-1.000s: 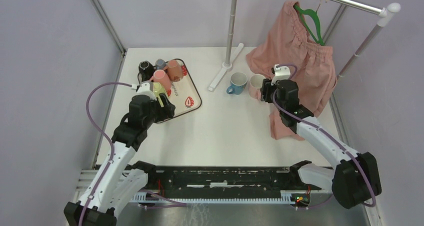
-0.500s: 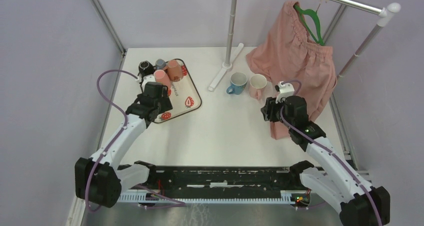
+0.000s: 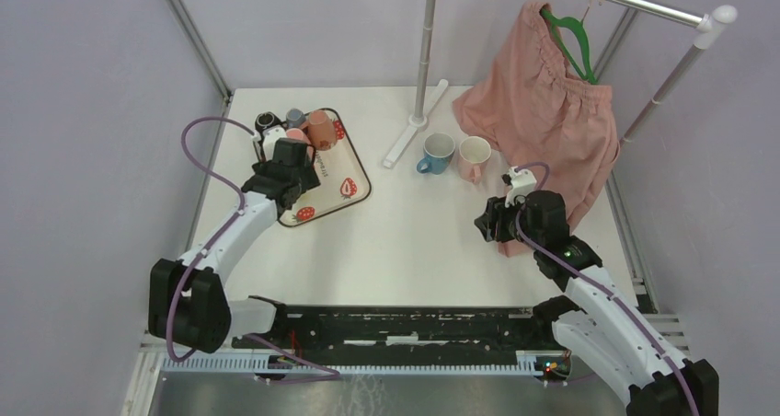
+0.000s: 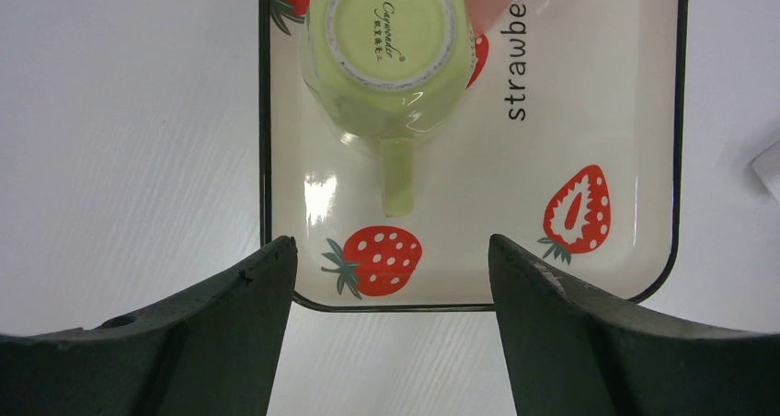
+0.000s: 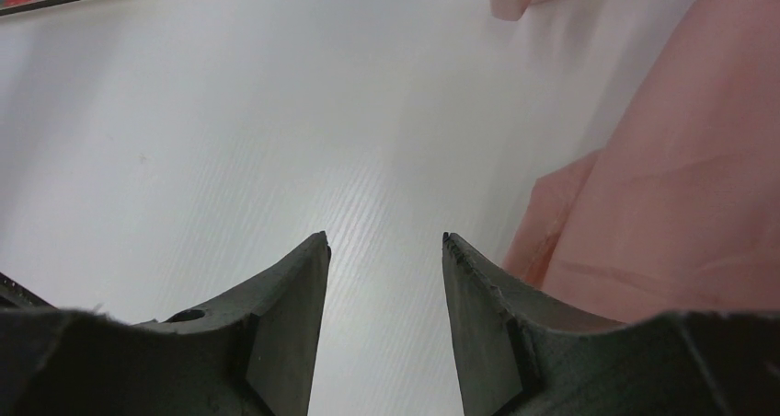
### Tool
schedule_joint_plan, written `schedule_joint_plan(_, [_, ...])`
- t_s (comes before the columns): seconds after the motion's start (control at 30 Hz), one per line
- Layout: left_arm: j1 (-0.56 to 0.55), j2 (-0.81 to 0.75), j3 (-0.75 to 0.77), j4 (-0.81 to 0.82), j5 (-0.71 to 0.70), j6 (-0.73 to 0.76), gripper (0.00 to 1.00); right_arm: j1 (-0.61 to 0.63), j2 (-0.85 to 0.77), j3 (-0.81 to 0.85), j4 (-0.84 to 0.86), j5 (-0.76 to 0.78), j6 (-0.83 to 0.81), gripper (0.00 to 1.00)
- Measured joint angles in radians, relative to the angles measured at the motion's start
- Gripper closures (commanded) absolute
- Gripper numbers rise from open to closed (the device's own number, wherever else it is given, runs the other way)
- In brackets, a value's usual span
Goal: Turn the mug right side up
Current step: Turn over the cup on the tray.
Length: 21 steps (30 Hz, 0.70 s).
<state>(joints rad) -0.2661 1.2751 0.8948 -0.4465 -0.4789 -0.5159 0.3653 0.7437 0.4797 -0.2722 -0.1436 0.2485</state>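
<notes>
The pale green mug (image 4: 391,39) stands upside down on the strawberry tray (image 4: 644,158), its axis vertical and its handle (image 4: 397,172) pointing at the left gripper (image 4: 391,248), whose jaws are apart and empty. The right gripper (image 5: 386,241) hovers over the white table (image 5: 230,112) beside the pink garment (image 5: 671,186), jaws also apart.

Left arm (image 3: 225,241), right arm (image 3: 607,296): white link shells, black joint housings, bulky black shoulder blocks at the base. A purple cable (image 3: 189,132) loops off the left arm, and one like it runs along the right links. Small white block (image 3: 521,180) on the right wrist.

Left gripper (image 4: 391,243): two matte black fingers (image 4: 230,324), broad at the root and tapering to blunt tips, with a small round hole near one root.

Right gripper (image 5: 384,238): same black wedges, with slightly rough edges.
</notes>
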Motion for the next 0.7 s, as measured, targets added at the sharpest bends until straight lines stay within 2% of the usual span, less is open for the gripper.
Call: schedule_joint_plan(0.7, [0.0, 0.235, 0.044, 0.084, -0.082, -0.019, 0.19, 0.0, 0.002, -0.016, 0.0, -0.013, -0.012, 0.44])
